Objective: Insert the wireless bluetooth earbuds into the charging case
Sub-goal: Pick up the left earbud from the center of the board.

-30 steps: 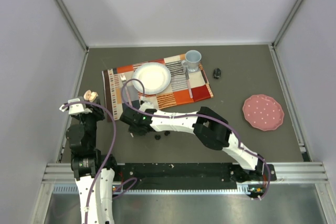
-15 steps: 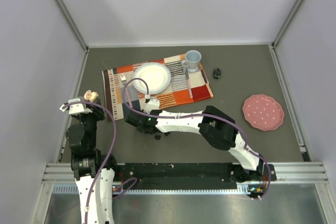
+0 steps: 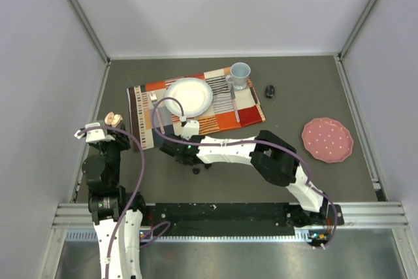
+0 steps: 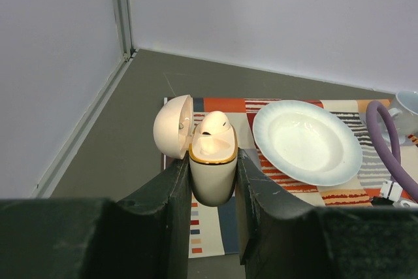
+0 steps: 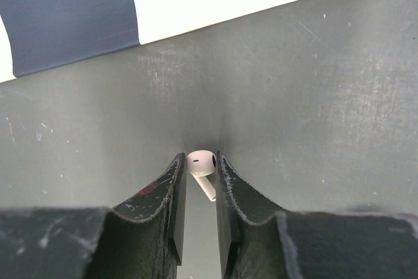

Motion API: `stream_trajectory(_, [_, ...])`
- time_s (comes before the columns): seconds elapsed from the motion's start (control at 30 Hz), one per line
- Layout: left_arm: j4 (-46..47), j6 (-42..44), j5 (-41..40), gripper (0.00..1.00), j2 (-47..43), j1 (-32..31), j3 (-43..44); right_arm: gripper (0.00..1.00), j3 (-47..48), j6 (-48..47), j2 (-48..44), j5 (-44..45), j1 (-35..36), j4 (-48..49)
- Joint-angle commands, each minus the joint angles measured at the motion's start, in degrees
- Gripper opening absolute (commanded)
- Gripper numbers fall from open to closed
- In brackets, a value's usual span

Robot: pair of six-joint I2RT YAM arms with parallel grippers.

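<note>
Right pincer (image 5: 198,165) is clamped on a white earbud (image 5: 201,160), its head pinched between the tips and its stem trailing, over the bare table (image 5: 313,96) just off the placemat (image 5: 65,24). Left pincer (image 4: 212,169) grips the charging case (image 4: 212,184) upright, out near the table's left side, lid (image 4: 171,127) flipped open, with a seated earbud (image 4: 213,127) showing inside. My read: one in, one on its way, and the dark specks (image 3: 196,170) beside the right arm may be buds waiting. No brand or writing is readable anywhere.
</note>
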Motion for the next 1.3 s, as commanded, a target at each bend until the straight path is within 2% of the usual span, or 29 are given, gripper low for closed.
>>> stream_trajectory(0.0, [1.66, 0.64, 0.29, 0.00, -0.44, -0.20, 2.25, 0.22, 0.03, -3.24, 0.35, -0.80, -1.07, -1.81])
stream_trajectory(0.9, [1.49, 0.73, 0.03, 0.00, -0.26, -0.20, 2.34, 0.31, 3.64, -9.40, 2.46, -2.64, -1.77, -1.81])
stream_trajectory(1.27, [1.49, 0.73, 0.12, 0.00, -0.35, -0.20, 2.34, 0.26, 4.34, -12.47, 3.95, -2.38, -1.95, -1.81])
